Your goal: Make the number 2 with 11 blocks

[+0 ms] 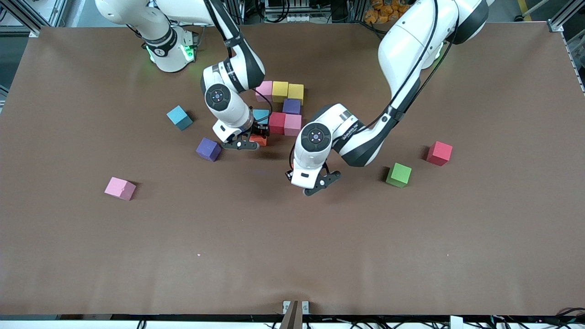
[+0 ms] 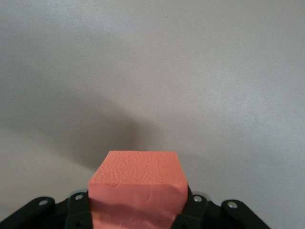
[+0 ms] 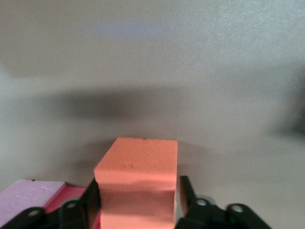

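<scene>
right gripper [image 1: 249, 144]: down at the table, right at the camera-side edge of the block cluster, letting go of the first orange block [image 3: 138, 167]. You can see a gap between the foam and one finger.
first orange block: sits low at the table, just nearer the camera than the cyan block [image 1: 261, 114] in the cluster. In the right wrist view a pink and a red block are right next to it.
left gripper [image 1: 322, 183]: hanging over bare table, out on the camera side of the cluster. It's squeezing the second orange block [image 2: 138, 176], which looks dented.
number 2 [image 1: 277, 122]: partly built in the middle of the table, toward the robots' bases.
top row: pink block [image 1: 264, 90], yellow block [image 1: 279, 90] and second yellow block [image 1: 295, 92], all side by side.
next row: just a purple block [image 1: 291, 106], under the second yellow one.
middle row: the cyan block, a red block [image 1: 277, 122] and a second pink block [image 1: 292, 124].
loose, right arm's end: spare cyan block [image 1: 179, 117], spare purple block [image 1: 208, 149], and a spare pink block [image 1: 119, 188] well off on its own, nearest the camera.
loose, left arm's end: green block [image 1: 398, 175], with a spare red block [image 1: 438, 153] near it, a bit farther from the camera.
</scene>
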